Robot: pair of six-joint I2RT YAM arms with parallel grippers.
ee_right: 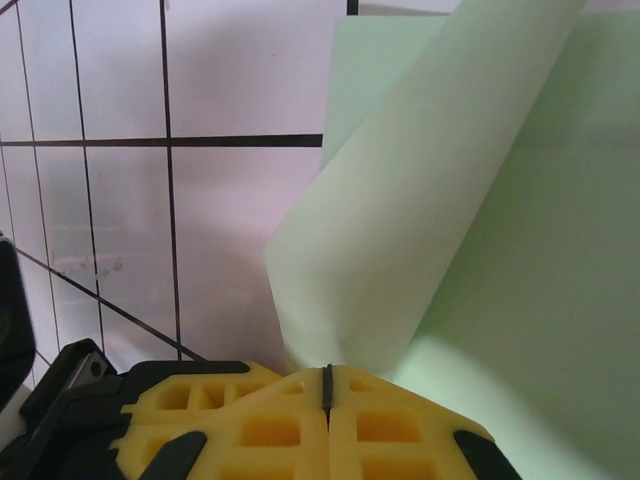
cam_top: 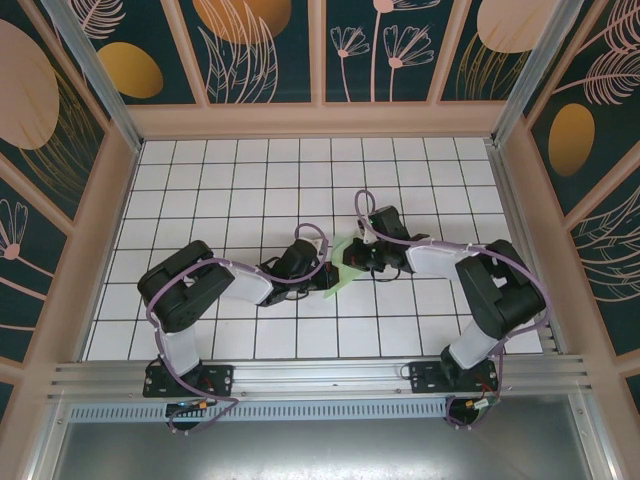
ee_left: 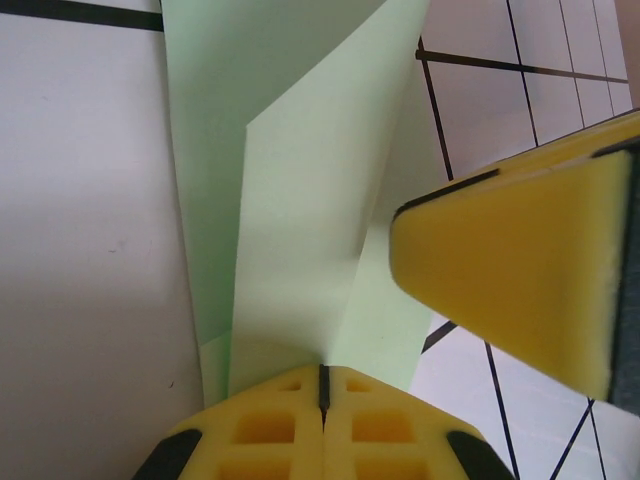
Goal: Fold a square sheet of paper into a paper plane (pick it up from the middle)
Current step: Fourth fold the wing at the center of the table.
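Top: the sheet of paper (cam_top: 338, 272) sits mid-bench (cam_top: 200, 180), part-folded, both arms on it.
L wrist: left end effector (ee_left: 323, 385) clamped on the sheet, prob. anchoring it.
R wrist: right end effector (ee_right: 327, 385) pinching the curled layer, I'd say for the next crease.

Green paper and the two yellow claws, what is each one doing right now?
sheet of paper: partly folded and creased, one flap curling up, pinched by both grippers.
left gripper: shut on the sheet of paper.
right gripper: shut on the sheet of paper.
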